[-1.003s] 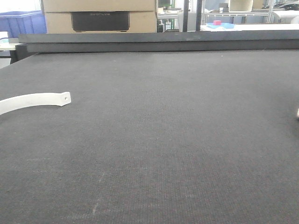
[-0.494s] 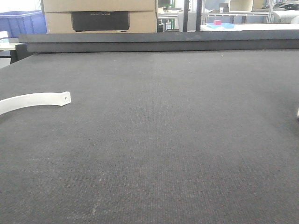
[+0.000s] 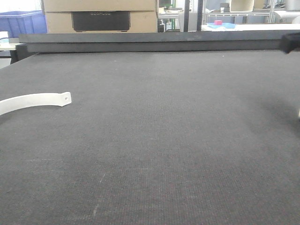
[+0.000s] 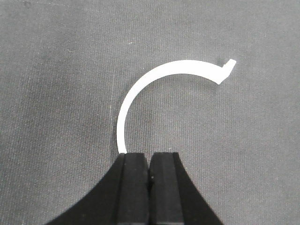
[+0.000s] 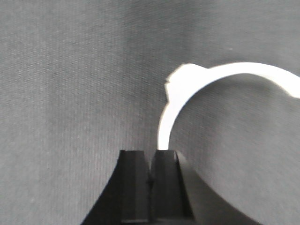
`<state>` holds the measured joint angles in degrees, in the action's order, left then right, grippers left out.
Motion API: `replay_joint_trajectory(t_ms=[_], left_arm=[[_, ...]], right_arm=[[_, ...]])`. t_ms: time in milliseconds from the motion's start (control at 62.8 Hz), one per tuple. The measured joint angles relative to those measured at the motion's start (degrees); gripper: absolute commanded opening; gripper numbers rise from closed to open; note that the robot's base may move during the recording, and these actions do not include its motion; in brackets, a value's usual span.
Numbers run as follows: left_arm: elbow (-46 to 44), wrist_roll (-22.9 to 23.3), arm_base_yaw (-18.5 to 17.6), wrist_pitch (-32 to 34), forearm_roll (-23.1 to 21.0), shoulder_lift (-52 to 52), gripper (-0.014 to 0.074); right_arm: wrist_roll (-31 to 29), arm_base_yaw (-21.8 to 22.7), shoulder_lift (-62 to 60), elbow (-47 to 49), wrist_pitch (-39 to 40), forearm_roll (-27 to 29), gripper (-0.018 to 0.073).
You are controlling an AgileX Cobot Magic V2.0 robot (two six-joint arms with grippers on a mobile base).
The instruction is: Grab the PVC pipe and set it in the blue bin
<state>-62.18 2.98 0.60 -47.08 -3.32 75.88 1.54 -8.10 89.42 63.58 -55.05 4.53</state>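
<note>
- Exterior front-facing view is showing you the dark grey desk (image 3: 178, 140) stretching wide, with a curved white strip (image 3: 35, 101) lying flat near its left edge, its small-holed end pointing toward the middle
- Beyond the far edge of the desk, a blue bin (image 3: 21, 21) is sitting at the far left, just beside stacked cardboard boxes (image 3: 98, 14)
- At the right edge of that view a dark blurred shape (image 3: 291, 42) is poking in over the far rail; you cannot tell what it is
- Looking through the left wrist camera, you are seeing the left pincer (image 4: 149, 164) with its two black fingers pressing together and nothing between them
- The curved white strip (image 4: 154, 77) is lying on the desk under that pincer, arcing from just above the left finger up and over to the right and ending in a small bent tab
- Looking through the right wrist camera, you are seeing the right pincer (image 5: 151, 164) likewise pressing its fingers together on nothing
- A blurred white arc (image 5: 225, 72) is lying on the desk there, rising from just above the right finger and running off the right edge; you cannot tell whether it is the same strip
- Going by these three views, you cannot tell where the PVC pipe is sitting
</note>
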Motion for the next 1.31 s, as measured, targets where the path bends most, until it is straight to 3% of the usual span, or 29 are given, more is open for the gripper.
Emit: replay_joint_trajectory(t_ms=[159,255,350,446,685,1019,1115,1258,1306], left_arm=[[0.0,0.0,0.0,-1.2,0.0,0.0,-0.0111],[0.0,0.0,0.0,-1.5,0.0,0.0,-0.0111],[0.0,0.0,0.0,-1.6,0.0,0.0,-0.0111],[0.0,0.0,0.0,-1.6,0.0,0.0,-0.0111],[0.0,0.0,0.0,-1.7,0.0,0.0,-0.0111],[0.0,0.0,0.0,-1.7,0.0,0.0,-0.0111],[0.0,0.0,0.0,-1.7,0.0,0.0,-0.0111],[0.0,0.0,0.0,-1.7,0.0,0.0,-0.0111],[0.0,0.0,0.0,-2.1,0.0,0.0,-0.0111]], right_arm=[[0.2,0.0,2.3,0.3,-0.1,0.0,-0.0141],[0.3,0.0,3.0,0.5,-0.1,0.0,-0.0023],[0.3,0.0,4.0,0.5,-0.3,0.0,0.0168],[0.3,0.0,5.0,0.5,-0.3,0.0,0.0251],[0.8,0.0,7.3,0.5,0.3,0.0,0.0190],[0.9,0.0,9.9,0.6,0.5,-0.1,0.0176],[0.9,0.0,9.9,0.7,0.5,-0.1,0.0090],[1.0,0.0,9.9,0.8,0.5,0.0,-0.0170],[1.0,0.0,9.9,0.8,0.5,0.0,-0.0168]])
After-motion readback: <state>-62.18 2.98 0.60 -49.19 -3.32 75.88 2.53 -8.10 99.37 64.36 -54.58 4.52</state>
